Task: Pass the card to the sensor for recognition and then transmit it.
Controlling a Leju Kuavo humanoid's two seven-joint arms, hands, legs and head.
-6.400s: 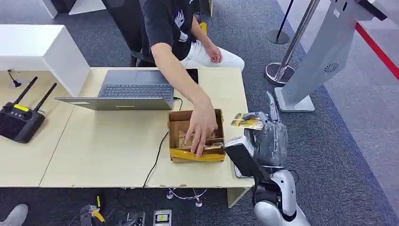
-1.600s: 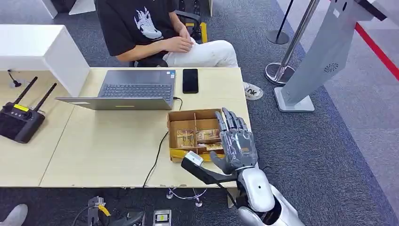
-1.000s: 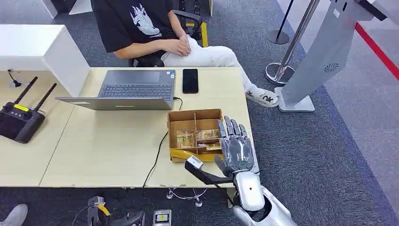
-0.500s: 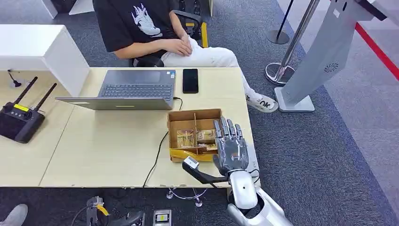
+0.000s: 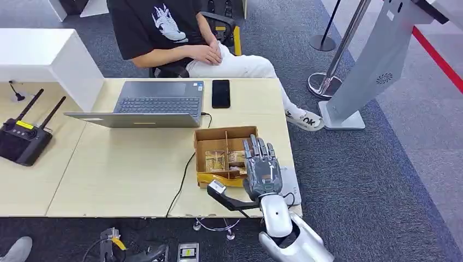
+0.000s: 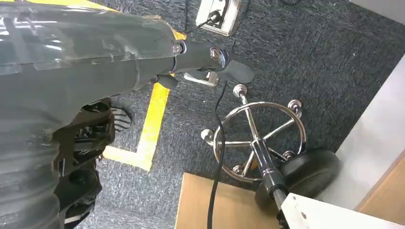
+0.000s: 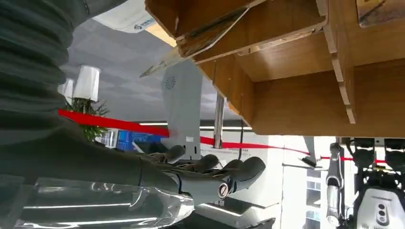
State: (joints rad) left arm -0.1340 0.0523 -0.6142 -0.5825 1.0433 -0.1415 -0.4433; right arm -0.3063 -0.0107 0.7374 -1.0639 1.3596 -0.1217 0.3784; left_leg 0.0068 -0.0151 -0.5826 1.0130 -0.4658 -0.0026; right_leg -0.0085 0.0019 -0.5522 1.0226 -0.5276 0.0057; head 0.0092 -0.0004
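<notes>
I see my right hand (image 5: 262,170) near the table's (image 5: 125,169) front right corner, fingers (image 5: 255,150) spread apart and holding nothing. They reach over the right side of the divided cardboard box (image 5: 224,155), where the cards (image 5: 225,160) lie in compartments just beside and partly under the fingertips. My left hand (image 6: 95,62) hangs over the floor; I cannot tell how its fingers sit.

The letters OK on the seated person's shoe can be read, but the blue print on the white sheet (image 7: 128,16), upper left in my right wrist view, is too small.

Right hand (image 7: 143,181), fingers (image 7: 248,169) spread, beside what looks like the cardboard box (image 7: 296,95).
</notes>
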